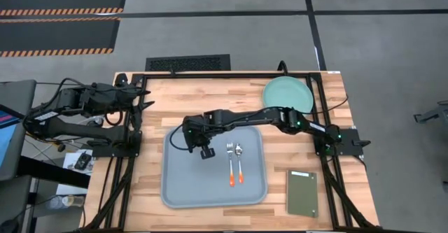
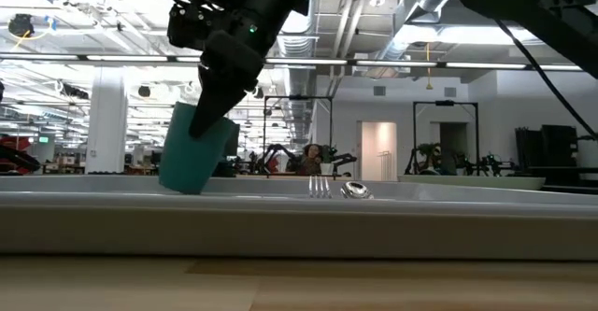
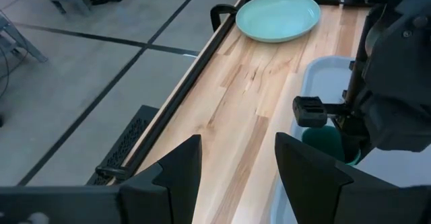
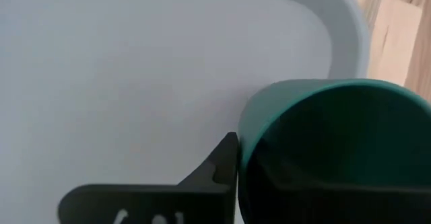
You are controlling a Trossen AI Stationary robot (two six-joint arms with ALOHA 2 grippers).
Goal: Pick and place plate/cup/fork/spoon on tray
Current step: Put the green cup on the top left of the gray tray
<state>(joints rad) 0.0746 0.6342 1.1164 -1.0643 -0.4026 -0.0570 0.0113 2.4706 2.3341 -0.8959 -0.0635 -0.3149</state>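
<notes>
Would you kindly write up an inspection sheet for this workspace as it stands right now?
Surface: wooden table in a black frame.
Job's things: tray in the middle; fork and spoon lie side by side on it; cup tilted over the tray's left part, held; plate off the tray, at the table's far right corner.
Clutter: dark green slab right of the tray.
Claws: right claw shut on the cup; left claw open, parked at the table's left edge.
Cables: black cables by the left arm's base.
Surroundings: hazard-striped mats, floor vent.
</notes>
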